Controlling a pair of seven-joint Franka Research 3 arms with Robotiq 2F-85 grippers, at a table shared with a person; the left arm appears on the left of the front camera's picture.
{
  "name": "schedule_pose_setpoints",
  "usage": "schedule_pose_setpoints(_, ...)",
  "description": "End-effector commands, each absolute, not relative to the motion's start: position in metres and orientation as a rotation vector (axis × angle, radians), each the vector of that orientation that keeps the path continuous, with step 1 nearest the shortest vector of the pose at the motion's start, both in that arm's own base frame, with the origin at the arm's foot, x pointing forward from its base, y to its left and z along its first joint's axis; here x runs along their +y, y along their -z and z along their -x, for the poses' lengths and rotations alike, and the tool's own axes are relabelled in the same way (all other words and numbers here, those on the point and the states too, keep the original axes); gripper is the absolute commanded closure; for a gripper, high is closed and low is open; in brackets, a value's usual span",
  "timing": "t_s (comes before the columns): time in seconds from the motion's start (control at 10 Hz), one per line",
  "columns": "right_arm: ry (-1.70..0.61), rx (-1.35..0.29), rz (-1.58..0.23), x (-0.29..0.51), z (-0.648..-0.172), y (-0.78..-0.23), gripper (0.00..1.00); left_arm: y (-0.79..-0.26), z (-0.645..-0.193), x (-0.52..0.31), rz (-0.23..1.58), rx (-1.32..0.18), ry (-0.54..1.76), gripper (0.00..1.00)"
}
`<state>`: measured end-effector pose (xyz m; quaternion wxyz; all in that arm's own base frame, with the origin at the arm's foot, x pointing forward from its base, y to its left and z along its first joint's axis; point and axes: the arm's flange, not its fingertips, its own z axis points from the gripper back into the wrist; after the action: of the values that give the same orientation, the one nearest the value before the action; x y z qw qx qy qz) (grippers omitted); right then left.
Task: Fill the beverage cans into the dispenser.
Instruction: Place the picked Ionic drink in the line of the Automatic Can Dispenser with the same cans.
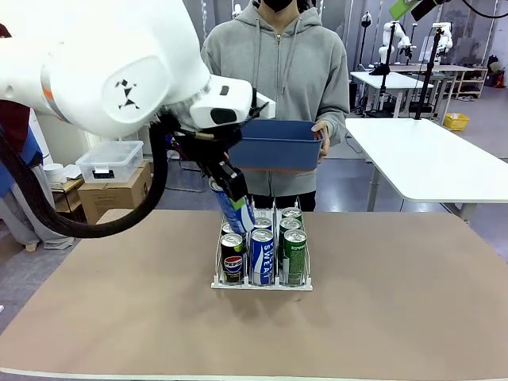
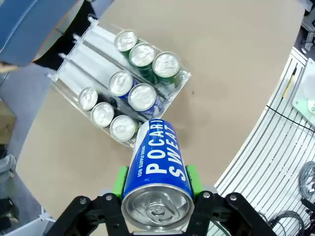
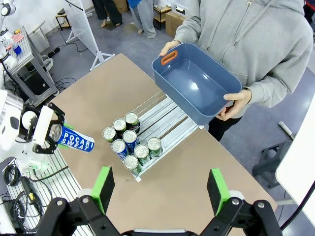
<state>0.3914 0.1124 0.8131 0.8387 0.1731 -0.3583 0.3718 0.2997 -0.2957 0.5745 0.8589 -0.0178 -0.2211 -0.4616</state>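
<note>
My left gripper (image 1: 232, 193) is shut on a blue can (image 1: 236, 211) with white lettering, held tilted above the front end of the dispenser (image 1: 262, 283). In the left wrist view the green pads (image 2: 119, 180) clamp this blue can (image 2: 157, 167), its silver top facing the camera. The clear three-lane dispenser (image 2: 91, 43) holds several cans at its front: black ones (image 2: 103, 114), blue ones (image 2: 142, 96) and green ones (image 2: 142, 54). My right gripper (image 3: 160, 189) hangs open and empty high above the table, looking down on the dispenser (image 3: 170, 115) and the held can (image 3: 75, 140).
A person at the far side holds an empty blue bin (image 1: 278, 144) in both hands above the table edge; the same bin (image 3: 197, 83) appears in the right wrist view. Bare brown table surface (image 1: 397, 302) lies on both sides of the dispenser.
</note>
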Motion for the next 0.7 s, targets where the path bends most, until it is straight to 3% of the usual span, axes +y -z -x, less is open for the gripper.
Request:
schedule_pose_setpoints(0.0, -0.785, -0.757, -0.367, 0.1116, -0.3902, -0.8119, 0.00, -0.5668, -0.3007, -0.3033, 0.071, -0.498, 1.056, 0.43)
schedule_pose_setpoints(0.6, -0.785, -0.757, -0.367, 0.1116, -0.3902, -0.8119, 0.00, -0.5663, -0.2969, -0.3090, 0.043, -0.474, 1.035, 0.43)
